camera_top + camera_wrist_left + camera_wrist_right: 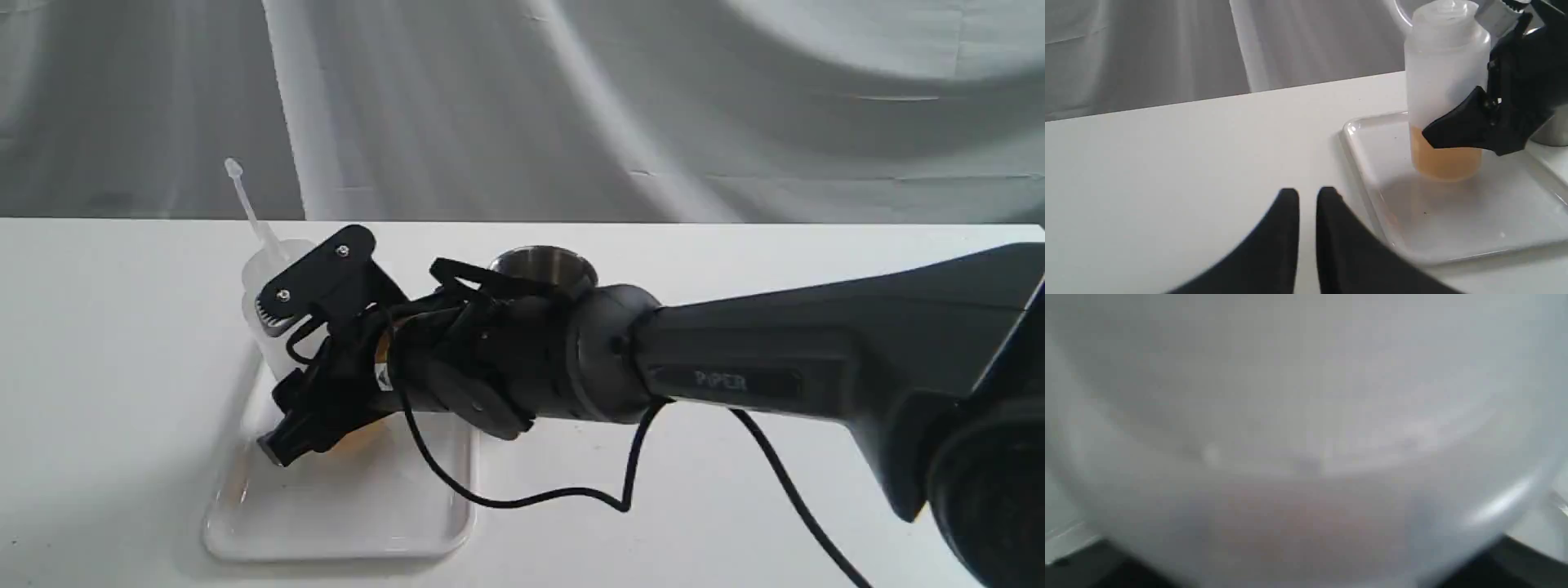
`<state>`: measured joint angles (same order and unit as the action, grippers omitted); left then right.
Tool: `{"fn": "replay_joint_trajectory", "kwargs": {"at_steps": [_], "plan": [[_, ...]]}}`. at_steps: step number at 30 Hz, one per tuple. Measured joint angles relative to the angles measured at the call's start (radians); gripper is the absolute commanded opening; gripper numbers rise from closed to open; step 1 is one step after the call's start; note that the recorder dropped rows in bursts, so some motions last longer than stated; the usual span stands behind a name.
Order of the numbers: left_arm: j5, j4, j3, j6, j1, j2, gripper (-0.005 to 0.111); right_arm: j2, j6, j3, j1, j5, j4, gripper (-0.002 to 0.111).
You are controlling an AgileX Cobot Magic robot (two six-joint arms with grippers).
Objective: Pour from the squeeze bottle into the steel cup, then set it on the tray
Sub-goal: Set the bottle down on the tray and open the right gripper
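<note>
The squeeze bottle (pixel 260 265) is held upright just above the white tray (pixel 343 523), with amber liquid low inside it (pixel 1443 161). My right gripper (pixel 273 376) reaches across from the right and is shut on the bottle's body, with one finger (pixel 1457 130) across its front. The bottle (pixel 1306 416) fills the blurred right wrist view. The steel cup (pixel 543 265) stands behind my right wrist, mostly hidden by it. My left gripper (pixel 1308 196) is shut and empty over bare table, left of the tray (pixel 1453 237); the exterior view does not show it.
The white table (pixel 122 367) runs to a grey cloth backdrop (pixel 490 106). My right arm (pixel 816 367) spans the table's right half, and its black cable (pixel 571 494) loops down onto the tabletop beside the tray.
</note>
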<state>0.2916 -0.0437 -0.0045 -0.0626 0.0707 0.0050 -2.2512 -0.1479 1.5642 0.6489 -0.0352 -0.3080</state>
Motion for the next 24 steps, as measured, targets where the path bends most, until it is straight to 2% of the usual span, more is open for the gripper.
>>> {"fn": "replay_joint_trajectory", "kwargs": {"at_steps": [24], "plan": [[0.0,0.0,0.0,0.0,0.0,0.0,0.008,-0.006,0.0,0.0,0.0,-0.052,0.063,0.041]]}}
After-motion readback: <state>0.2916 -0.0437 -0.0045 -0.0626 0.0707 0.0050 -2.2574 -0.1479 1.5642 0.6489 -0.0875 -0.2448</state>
